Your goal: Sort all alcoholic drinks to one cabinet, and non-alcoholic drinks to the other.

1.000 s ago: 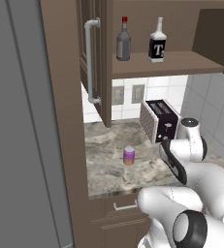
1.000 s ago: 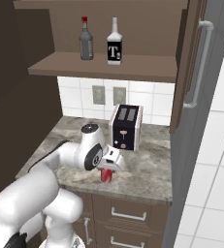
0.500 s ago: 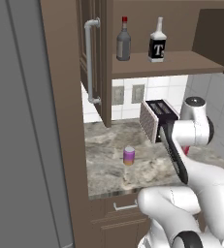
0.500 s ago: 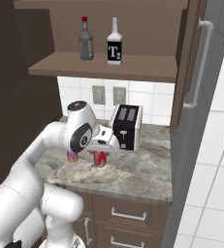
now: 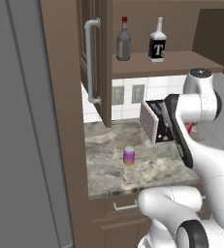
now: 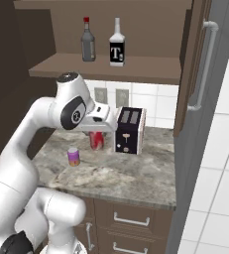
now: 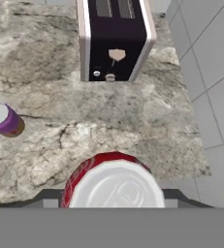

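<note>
**Red can up off the counter**

Now the gripper (image 6: 99,133) has its fingers clamped on the red can (image 7: 112,184), held above the counter (image 6: 136,173) beside the toaster (image 6: 129,130). Purple can (image 5: 129,155) stands on the stone; both bottles on the shelf (image 6: 136,67).

This was a home kitchen, rendered rather than filmed. A marbled grey stone tabletop (image 6: 136,173) ran above brown drawers with metal bar handles (image 6: 128,219). Behind it the wall was white square tile (image 6: 150,99) with two outlets (image 6: 122,97). A dark two-slot toaster (image 6: 129,130) stood on the tabletop. Above hung an open brown wall cabinet (image 5: 181,60) whose shelf held two liquor bottles (image 5: 123,41), its door (image 6: 198,64) swung out with a long tubular handle.
</note>
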